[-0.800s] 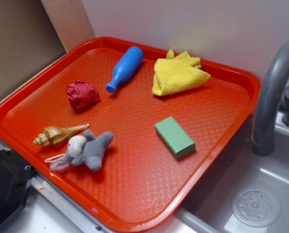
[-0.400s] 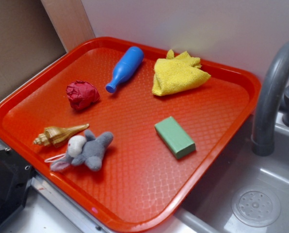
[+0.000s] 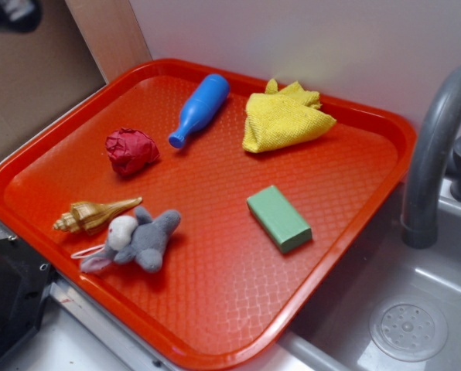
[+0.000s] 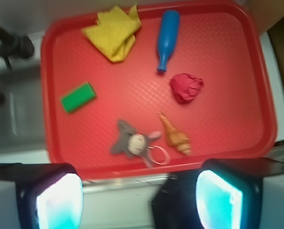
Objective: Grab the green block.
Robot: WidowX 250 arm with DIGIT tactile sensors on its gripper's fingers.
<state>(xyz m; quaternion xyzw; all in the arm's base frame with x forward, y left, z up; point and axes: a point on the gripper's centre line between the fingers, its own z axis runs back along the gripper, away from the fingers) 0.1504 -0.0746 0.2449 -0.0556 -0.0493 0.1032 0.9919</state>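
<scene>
The green block (image 3: 279, 219) lies flat on the red tray (image 3: 215, 325), right of its middle; in the wrist view the green block (image 4: 78, 97) is at the tray's left side. My gripper (image 4: 138, 200) hangs high above the tray's near edge, far from the block. Its jaws stand wide apart with nothing between them. In the exterior view only a dark blurred bit of the gripper (image 3: 12, 11) shows at the top left corner.
On the tray also lie a blue bottle (image 3: 199, 108), a yellow cloth (image 3: 283, 117), a crumpled red ball (image 3: 131, 150), a seashell (image 3: 95, 215) and a grey plush toy (image 3: 138, 239). A grey faucet (image 3: 431, 154) and sink (image 3: 401, 325) stand to the right.
A dark part of the gripper has come into the exterior view at the top left corner. Nothing on the tray has moved.
</scene>
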